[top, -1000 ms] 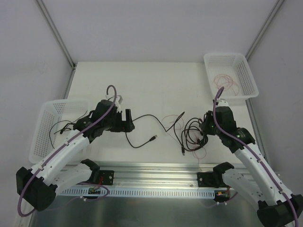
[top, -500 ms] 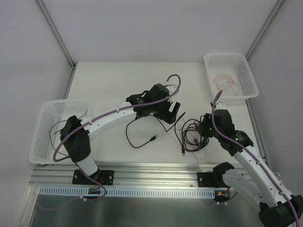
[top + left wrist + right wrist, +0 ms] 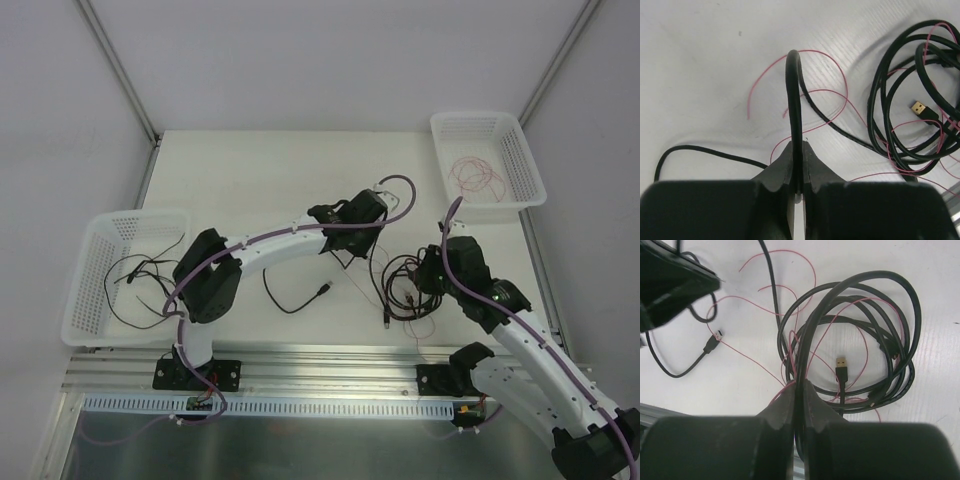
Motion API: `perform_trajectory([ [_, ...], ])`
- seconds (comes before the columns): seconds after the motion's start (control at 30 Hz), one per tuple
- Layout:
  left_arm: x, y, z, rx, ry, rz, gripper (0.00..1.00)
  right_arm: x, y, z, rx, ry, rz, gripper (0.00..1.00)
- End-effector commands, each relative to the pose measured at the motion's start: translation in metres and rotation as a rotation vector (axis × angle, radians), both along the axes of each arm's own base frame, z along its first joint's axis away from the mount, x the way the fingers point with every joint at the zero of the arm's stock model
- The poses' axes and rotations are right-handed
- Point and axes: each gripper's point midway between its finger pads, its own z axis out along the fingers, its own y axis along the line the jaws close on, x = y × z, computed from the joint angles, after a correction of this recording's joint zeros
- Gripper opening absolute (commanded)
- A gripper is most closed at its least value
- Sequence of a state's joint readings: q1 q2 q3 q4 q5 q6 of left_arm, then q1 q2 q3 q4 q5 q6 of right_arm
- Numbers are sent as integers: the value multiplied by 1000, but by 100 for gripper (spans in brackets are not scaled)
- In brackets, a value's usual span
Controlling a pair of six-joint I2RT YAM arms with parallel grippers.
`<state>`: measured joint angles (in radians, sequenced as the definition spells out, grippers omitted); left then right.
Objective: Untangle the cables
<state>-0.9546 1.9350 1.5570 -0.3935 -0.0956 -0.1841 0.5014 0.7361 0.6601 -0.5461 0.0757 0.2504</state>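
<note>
White table [image 3: 280,170]: looped cables [image 3: 402,285] (black, red), left basket [image 3: 135,216], right basket [image 3: 480,116]

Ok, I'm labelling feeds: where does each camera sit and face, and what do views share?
Top external: above and behind, facing down at the table; left arm, right arm show.
Left wrist: faces down past left pincer, shut on a black cable.
Right wrist: faces down past right pincer, shut on cable coil.
Wrists share the gold USB plug.
</note>
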Motion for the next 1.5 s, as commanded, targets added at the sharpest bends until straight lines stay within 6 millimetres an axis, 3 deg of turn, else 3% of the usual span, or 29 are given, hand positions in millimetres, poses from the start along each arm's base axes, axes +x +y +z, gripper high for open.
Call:
perform_trajectory([
  [0.0, 26, 22, 103, -99, -257, 106, 0, -1, -6, -1, -4, -21, -32, 1],
  [0.07, 28, 37, 135, -126, -323, 141, 0, -4, -10, -6, -15, -12, -48, 1],
  [0.1, 26, 51, 169, -163, -386, 169, 0, -7, -14, -10, -27, 0, -57, 1],
  [0.17, 24, 67, 203, -207, -444, 193, 0, -10, -18, -14, -36, 8, -72, 1],
  [0.2, 19, 84, 236, -243, -504, 211, 0, -13, -22, -18, -47, 19, -84, 1],
  [0.27, 14, 102, 265, -269, -561, 230, 0, -15, -25, -21, -52, 26, -102, 1],
  [0.3, 10, 119, 290, -299, -604, 254, 0, -17, -27, -24, -59, 33, -107, 1],
  [0.4, 1, 153, 332, -367, -668, 307, 0, -20, -30, -30, -61, 51, -126, 1],
  [0.5, -5, 181, 354, -399, -708, 347, 0, -23, -34, -35, -71, 70, -150, 1],
  [0.63, -3, 213, 359, -419, -697, 415, 0, -25, -39, -37, -81, 80, -177, 1],
  [0.9, -14, 205, 346, -468, -629, 360, 0, -27, -33, -36, -110, 122, -115, 1],
  [0.97, -16, 198, 336, -480, -590, 337, 0, -27, -22, -30, -78, 109, -53, 7],
  [1.0, -19, 190, 330, -487, -564, 305, 0, -24, -15, -21, -66, 78, -12, 20],
  [1.1, -22, 179, 308, -490, -495, 276, 0, -23, -2, 3, -24, 18, 64, 41],
  [1.2, -29, 167, 287, -501, -415, 230, 0, -21, 11, 42, 14, -80, 162, 63],
  [1.3, -35, 158, 274, -512, -359, 199, 0, -28, 36, 78, 89, -136, 318, 73],
  [1.47, -45, 146, 273, -542, -315, 157, 0, -28, 77, 130, 231, -261, 499, 74],
])
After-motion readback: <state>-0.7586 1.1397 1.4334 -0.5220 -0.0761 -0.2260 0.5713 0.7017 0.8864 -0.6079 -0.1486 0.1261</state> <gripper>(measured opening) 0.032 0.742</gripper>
